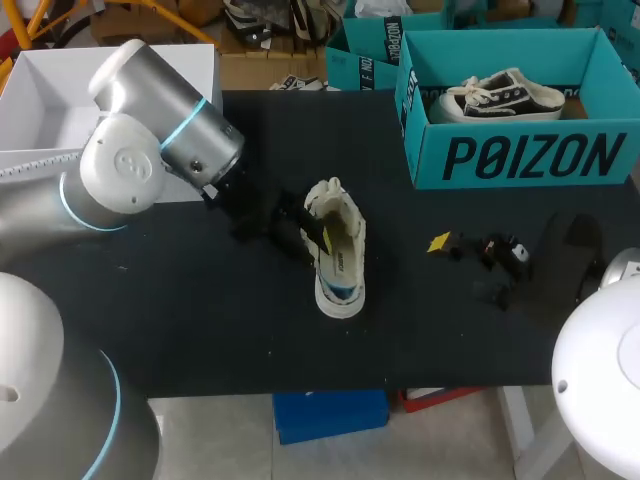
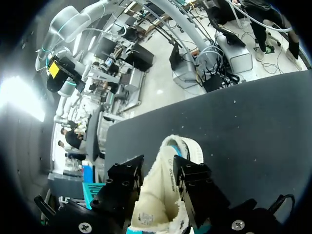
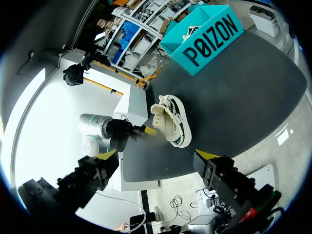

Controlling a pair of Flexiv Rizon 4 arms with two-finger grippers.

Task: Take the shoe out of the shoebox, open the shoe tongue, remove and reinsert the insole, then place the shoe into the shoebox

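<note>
A cream shoe (image 1: 338, 250) with a fleecy lining lies on the black table (image 1: 200, 320), near its middle. My left gripper (image 1: 308, 235) straddles the shoe's left side wall, one yellow tip inside the opening. In the left wrist view both black fingers (image 2: 195, 187) press against the shoe (image 2: 163, 195) from two sides. My right gripper (image 1: 462, 268) hangs open over the table to the shoe's right, nothing between its fingers. From the right wrist view its gripper (image 3: 156, 155) stands wide open, well away from the shoe (image 3: 170, 119). The teal shoebox (image 1: 520, 155) stands at the back right.
A black-and-white sneaker (image 1: 495, 97) lies inside the teal shoebox. A second teal box (image 1: 365, 50) stands behind it. A white open box (image 1: 60, 100) sits at the back left, behind my left arm.
</note>
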